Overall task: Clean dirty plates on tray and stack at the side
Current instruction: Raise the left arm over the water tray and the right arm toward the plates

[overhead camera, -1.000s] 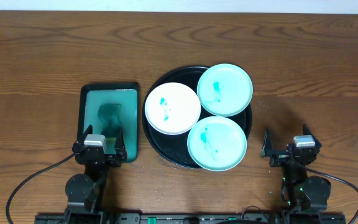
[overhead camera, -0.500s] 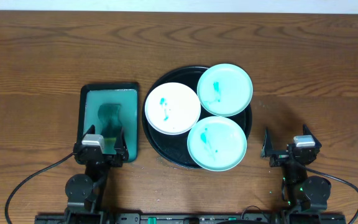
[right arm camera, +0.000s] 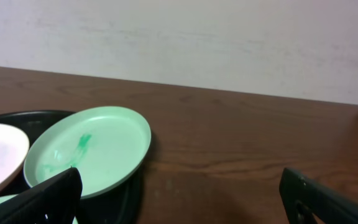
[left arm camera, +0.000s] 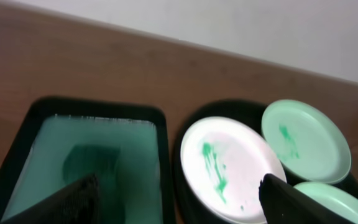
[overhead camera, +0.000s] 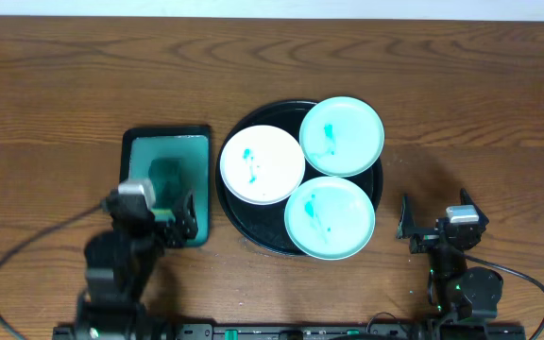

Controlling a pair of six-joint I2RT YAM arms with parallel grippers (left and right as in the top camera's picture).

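Left gripper (overhead camera: pixel 159 219) spread wide, empty, over green sponge tray (overhead camera: pixel 143 149), right gripper (overhead camera: pixel 435 220) likewise, plates (overhead camera: pixel 262 163) crowding black tray (overhead camera: pixel 239 219)

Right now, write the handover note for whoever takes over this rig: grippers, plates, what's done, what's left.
Left gripper: open, empty, above the near end of the dark green tray, short of the sponge.
Right gripper: open, empty, over bare table right of the black tray.
Plates: white plate, far mint plate and near mint plate all lie on the black tray, each with teal smears.
Done: nothing; no plate cleaned or stacked.
Left: take the sponge, wipe all three, stack them beside the tray.
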